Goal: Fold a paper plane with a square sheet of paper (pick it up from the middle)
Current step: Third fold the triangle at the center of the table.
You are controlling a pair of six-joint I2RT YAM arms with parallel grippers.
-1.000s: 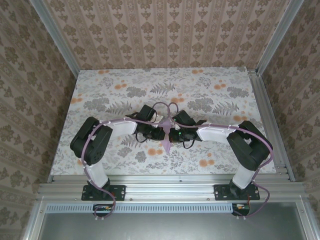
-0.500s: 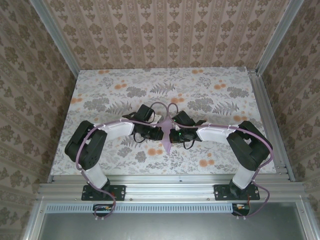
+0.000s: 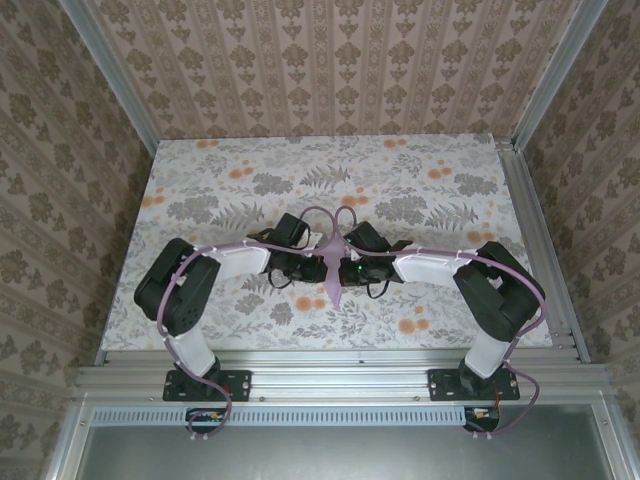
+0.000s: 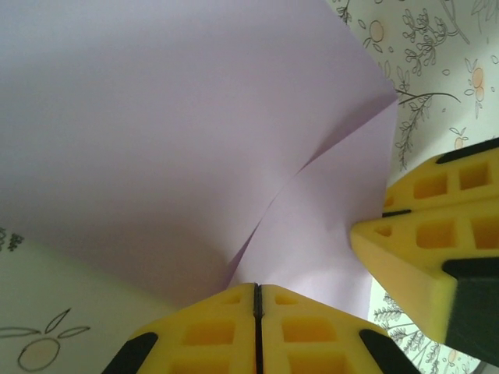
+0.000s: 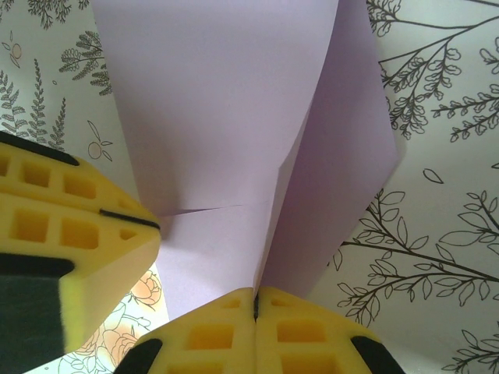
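The lavender sheet of paper (image 3: 333, 268) is folded into a slim pointed shape, tip toward the near edge, and is held up above the table's middle. My left gripper (image 3: 319, 263) is shut on its left side and my right gripper (image 3: 346, 268) on its right side. In the left wrist view the left gripper (image 4: 257, 287) pinches the paper's (image 4: 171, 132) edge beside a crease, with the right gripper's yellow fingers (image 4: 417, 234) close by. From the right wrist, the right gripper (image 5: 255, 293) is seen clamping the paper's (image 5: 226, 109) centre fold, and the left gripper's fingers (image 5: 74, 226) sit at the left.
A floral tablecloth (image 3: 250, 185) covers the table. Metal frame rails (image 3: 535, 240) run along its sides and near edge. Patterned walls enclose it on three sides. Purple cables (image 3: 330, 215) loop over both wrists.
The left arm's elbow has swung slightly outward and back. Both grippers and the paper have stayed in nearly the same place, still clamped.
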